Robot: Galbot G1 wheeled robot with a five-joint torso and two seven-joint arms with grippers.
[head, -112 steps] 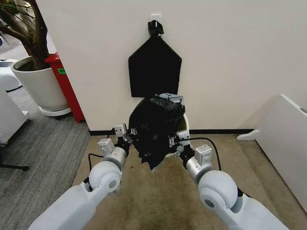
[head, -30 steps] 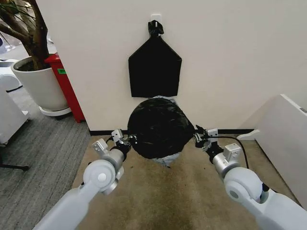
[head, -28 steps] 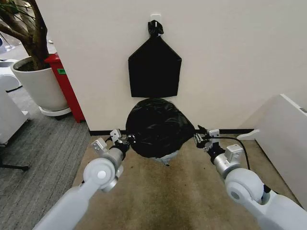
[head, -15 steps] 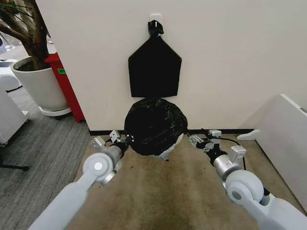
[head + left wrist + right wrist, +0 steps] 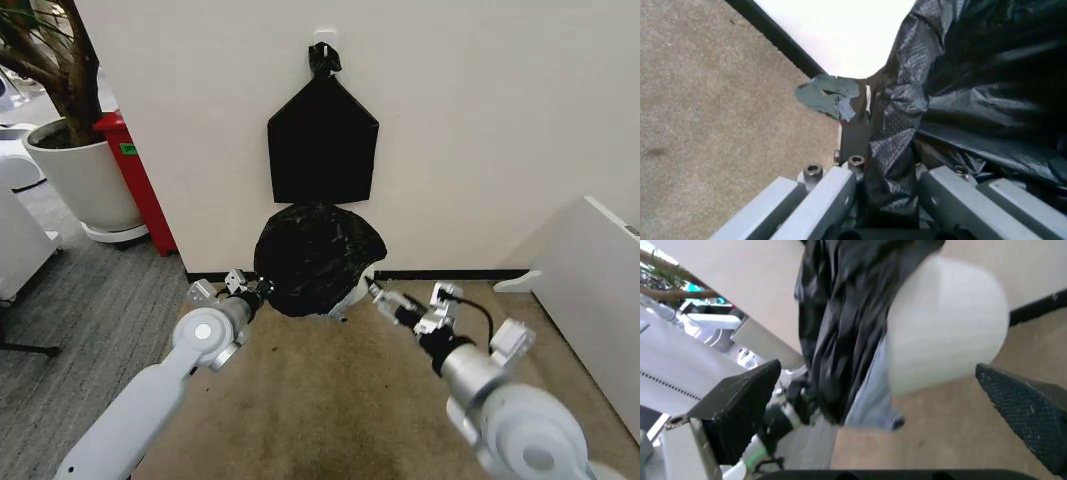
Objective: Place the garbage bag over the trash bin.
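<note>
The scene is a room corner with a plain cream wall (image 5: pixel 480 130), a dark baseboard and a tan short-pile carpet (image 5: pixel 350 400) filling the lower half of the head view. Grey carpet lies at lower left. A large white plant pot (image 5: pixel 85 180) and a red cabinet (image 5: pixel 135 180) occupy the upper left of the frame. A flat, house-shaped black bag (image 5: pixel 322 140) hangs on the wall at upper centre, knotted at its top.

The trash bin (image 5: pixel 943 325) stands at the centre of the head view, against the wall and directly below the hanging bag. It is a round, smooth, cream-white plastic bucket with its long axis vertical and its mouth facing up. The garbage bag (image 5: pixel 318 258) is draped over it from above, a thin, glossy, crinkled black film forming a rounded dome. It covers most of the bin; a strip of the bin's white side is exposed at the lower right of the dome.

The left gripper (image 5: pixel 258 288) is at the left edge of the dome, its fingers closed on a fold of the bag film, as the left wrist view shows. A scrap of blue-grey tape (image 5: pixel 830 97) sits at the pinched edge.

The right gripper (image 5: pixel 385 298) is just right of the bin with its textured black fingers (image 5: pixel 740 395) spread wide, holding nothing.
</note>
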